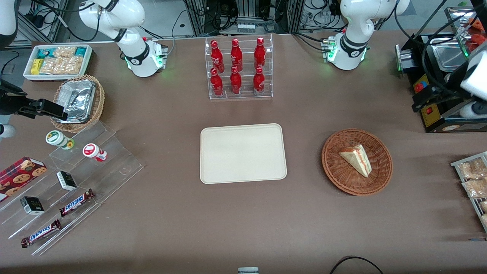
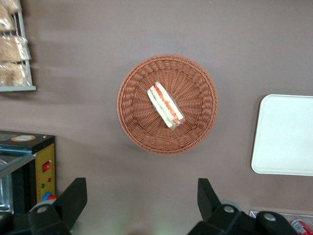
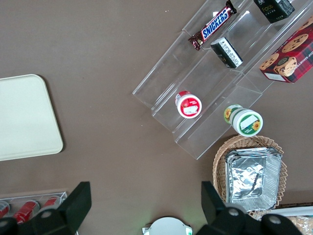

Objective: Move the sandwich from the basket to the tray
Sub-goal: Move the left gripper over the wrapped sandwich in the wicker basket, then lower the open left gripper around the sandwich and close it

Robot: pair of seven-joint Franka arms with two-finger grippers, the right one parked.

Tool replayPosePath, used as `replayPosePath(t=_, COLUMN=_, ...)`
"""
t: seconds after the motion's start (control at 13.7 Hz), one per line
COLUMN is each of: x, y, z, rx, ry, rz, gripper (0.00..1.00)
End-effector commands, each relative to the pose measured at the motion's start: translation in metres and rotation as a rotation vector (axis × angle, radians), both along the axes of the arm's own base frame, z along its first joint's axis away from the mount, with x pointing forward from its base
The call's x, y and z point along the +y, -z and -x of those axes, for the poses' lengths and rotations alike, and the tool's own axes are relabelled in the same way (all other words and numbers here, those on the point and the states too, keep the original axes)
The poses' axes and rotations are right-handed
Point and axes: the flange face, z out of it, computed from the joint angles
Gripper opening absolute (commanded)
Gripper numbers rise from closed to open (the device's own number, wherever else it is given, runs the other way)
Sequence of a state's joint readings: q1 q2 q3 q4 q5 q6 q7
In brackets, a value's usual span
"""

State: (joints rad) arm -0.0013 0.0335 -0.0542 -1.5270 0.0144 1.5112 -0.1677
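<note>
The sandwich (image 1: 357,158) (image 2: 165,104), a pale wedge with red and green filling along one edge, lies in the round reddish-brown wicker basket (image 1: 335,167) (image 2: 132,122). The basket stands toward the working arm's end of the table, beside the cream rectangular tray (image 1: 243,152) (image 2: 286,134), which has nothing on it. My left gripper (image 2: 142,188) (image 1: 420,99) hangs high over the table, farther from the front camera than the basket and well apart from it. It is open, with only bare tabletop between its dark fingers (image 2: 73,193).
A black machine (image 1: 437,76) stands close to the gripper at the table's end. A rack of snack packets (image 1: 473,179) lies nearer the front camera there. An acrylic stand of red bottles (image 1: 239,68) sits farther from the front camera than the tray.
</note>
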Motion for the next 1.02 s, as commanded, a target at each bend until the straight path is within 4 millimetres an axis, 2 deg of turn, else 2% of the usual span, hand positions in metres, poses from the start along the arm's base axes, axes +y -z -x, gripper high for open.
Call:
replayPosePath(t=0.0, x=-0.009, y=0.037, z=-0.022, rx=0.003, ry=-0.053, rz=0.004, gripper=1.0)
replayPosePath(t=0.07, x=-0.016, y=0.056, z=-0.024, rx=0.0, ry=-0.056, rz=-0.001, gripper=1.0)
replayPosePath(t=0.15, x=-0.019, y=0.066, z=-0.025, rx=-0.018, ry=-0.07, rz=-0.003, gripper=1.0)
replayPosePath(t=0.29, x=-0.017, y=0.089, z=-0.03, rx=-0.042, ry=-0.08, rz=0.0, gripper=1.0)
replayPosePath(t=0.37, x=-0.018, y=0.107, z=-0.029, rx=-0.048, ry=-0.08, rz=0.0, gripper=1.0)
replayPosePath(t=0.51, x=-0.021, y=0.149, z=-0.025, rx=-0.112, ry=-0.167, rz=0.008, gripper=1.0)
replayPosePath(t=0.66, x=-0.032, y=0.181, z=-0.02, rx=-0.136, ry=-0.243, rz=0.014, gripper=1.0)
replayPosePath(t=0.95, x=-0.032, y=0.237, z=-0.004, rx=-0.179, ry=-0.326, rz=0.03, gripper=1.0)
